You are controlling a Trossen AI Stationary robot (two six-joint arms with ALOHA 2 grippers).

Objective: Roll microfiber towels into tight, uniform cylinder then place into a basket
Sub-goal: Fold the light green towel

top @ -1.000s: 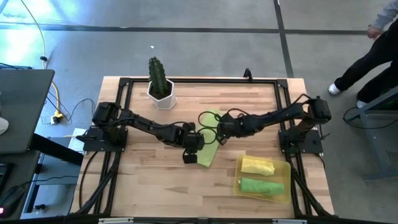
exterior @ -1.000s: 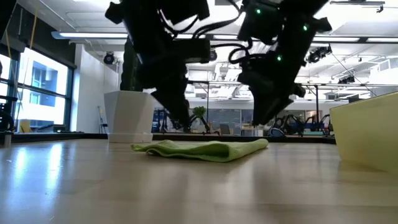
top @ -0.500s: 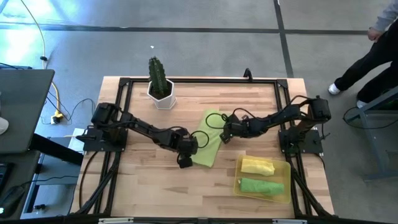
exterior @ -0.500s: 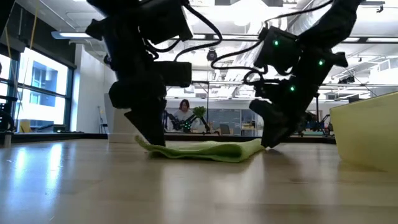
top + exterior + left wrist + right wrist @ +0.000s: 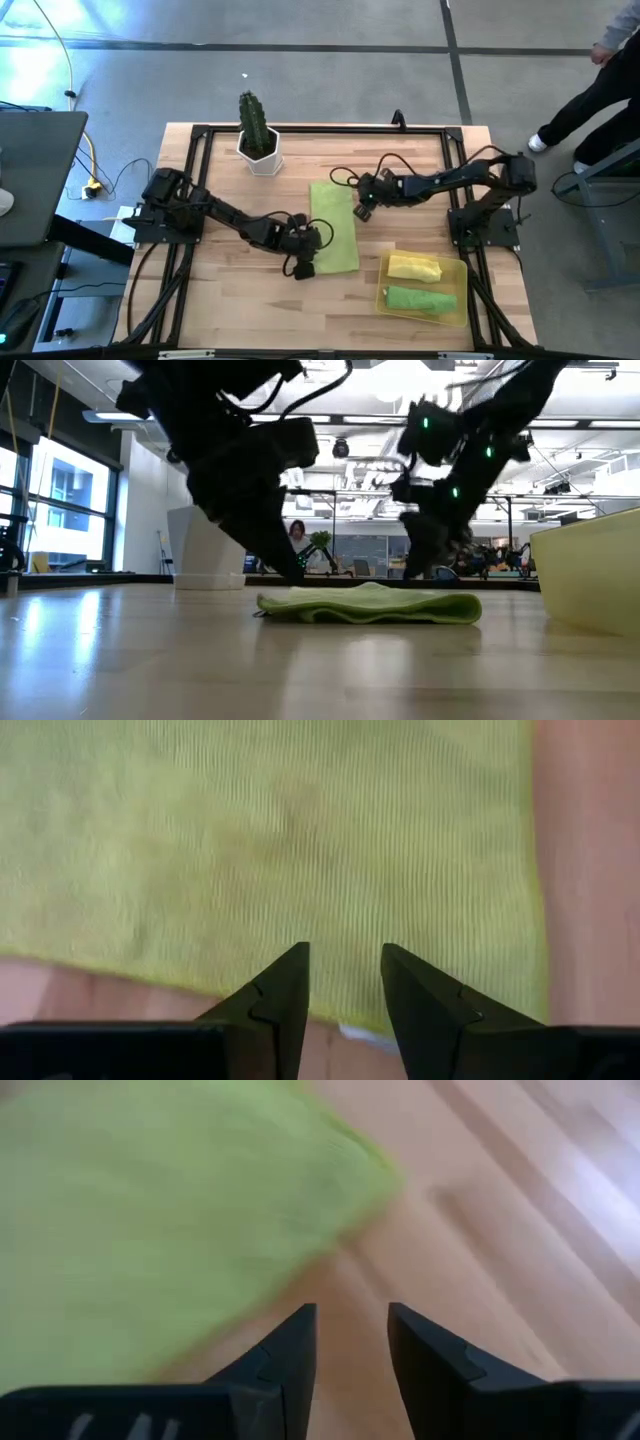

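Towel point(image 5: 334, 226) mid-table; basket point(image 5: 462, 296) right, holding two.

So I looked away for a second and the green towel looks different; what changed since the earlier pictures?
The lime green towel went from a bunched, skewed fold to lying flat and spread out. The left gripper pulled toward the towel's near end, the right gripper toward its far right corner, and both now have their fingers apart, holding nothing. The basket with its two rolled towels and the cactus pot stayed put.
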